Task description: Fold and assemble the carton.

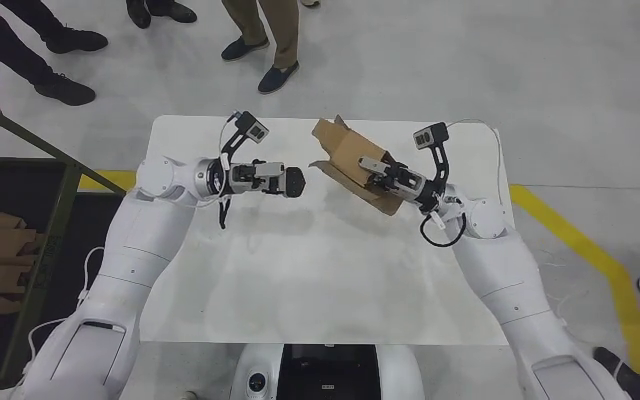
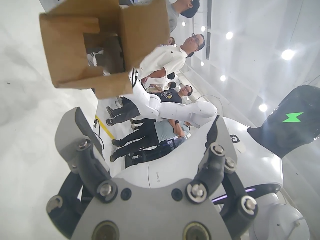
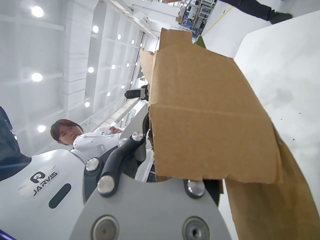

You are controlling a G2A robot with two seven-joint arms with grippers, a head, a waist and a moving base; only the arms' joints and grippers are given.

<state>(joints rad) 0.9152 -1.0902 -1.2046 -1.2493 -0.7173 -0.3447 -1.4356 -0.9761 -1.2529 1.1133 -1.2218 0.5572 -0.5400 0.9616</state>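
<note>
Right pincer (image 1: pixel 383 175): closed on one wall of the brown cardboard carton (image 1: pixel 345 155), holding it over the far right part of the white table (image 1: pixel 300 290). The carton's flaps are loose and splayed, and its open end is turned toward the table's middle. Left pincer (image 2: pixel 147 116): fingers spread wide and holding nothing, over the far middle of the table, facing the carton's open end without touching it.

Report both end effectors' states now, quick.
Left end effector: open, empty.
Right end effector: closed on the carton.
</note>
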